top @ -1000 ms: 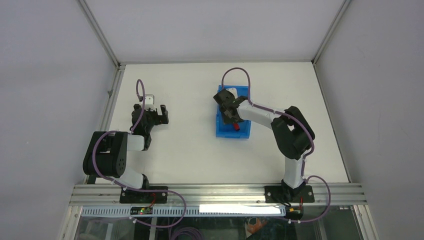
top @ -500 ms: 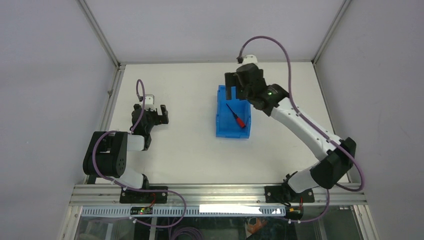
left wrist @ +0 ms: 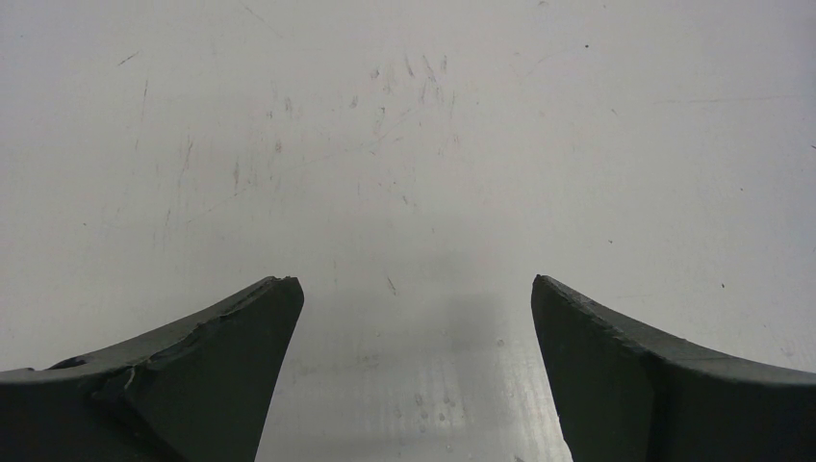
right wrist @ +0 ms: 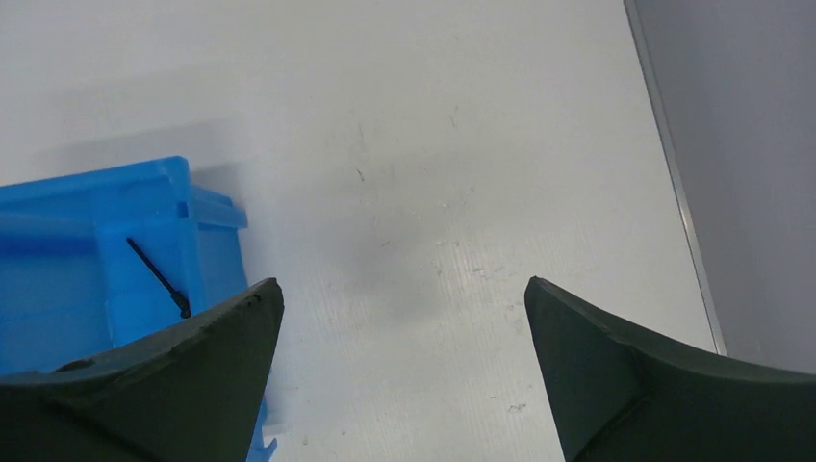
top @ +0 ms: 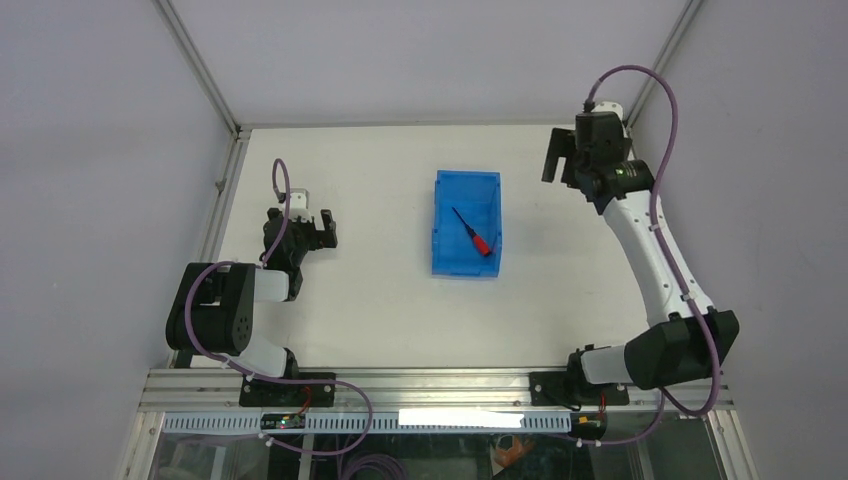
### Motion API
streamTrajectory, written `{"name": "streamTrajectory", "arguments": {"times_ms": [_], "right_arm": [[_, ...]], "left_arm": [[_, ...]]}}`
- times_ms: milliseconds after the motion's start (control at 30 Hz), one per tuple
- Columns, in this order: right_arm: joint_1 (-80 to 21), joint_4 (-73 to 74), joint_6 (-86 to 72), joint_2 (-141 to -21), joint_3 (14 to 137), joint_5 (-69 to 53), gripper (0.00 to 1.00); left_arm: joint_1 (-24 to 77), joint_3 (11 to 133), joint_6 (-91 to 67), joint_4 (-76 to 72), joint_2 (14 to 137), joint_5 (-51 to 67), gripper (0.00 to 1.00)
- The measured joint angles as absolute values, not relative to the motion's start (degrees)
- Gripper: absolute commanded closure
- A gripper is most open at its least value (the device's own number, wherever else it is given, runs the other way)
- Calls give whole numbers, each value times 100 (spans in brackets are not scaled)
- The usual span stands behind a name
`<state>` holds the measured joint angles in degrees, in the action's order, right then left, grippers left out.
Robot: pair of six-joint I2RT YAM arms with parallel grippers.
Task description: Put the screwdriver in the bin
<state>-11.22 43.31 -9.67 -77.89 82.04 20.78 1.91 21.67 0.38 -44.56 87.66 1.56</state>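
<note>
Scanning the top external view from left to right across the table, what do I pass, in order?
Left hand, open and empty → blue bin, with the screwdriver lying inside it → right hand, open, near the table's far right corner.

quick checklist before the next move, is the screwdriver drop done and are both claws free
1. screwdriver inside the bin: ok
2. screwdriver lying flat on the bin floor, not propped on a wall: cannot tell
3. right claw open and empty: ok
4. right claw apart from the bin, not over it: ok
5. left claw open and empty: ok
</note>
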Motion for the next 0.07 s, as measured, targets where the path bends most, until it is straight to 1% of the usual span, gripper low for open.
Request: {"name": "streamTrajectory", "arguments": {"times_ms": [67], "right_arm": [[-1122, 4375, -904, -7773, 8106, 1964, 1]], "left_arm": [[191, 2167, 38, -4456, 8766, 156, 1]]}}
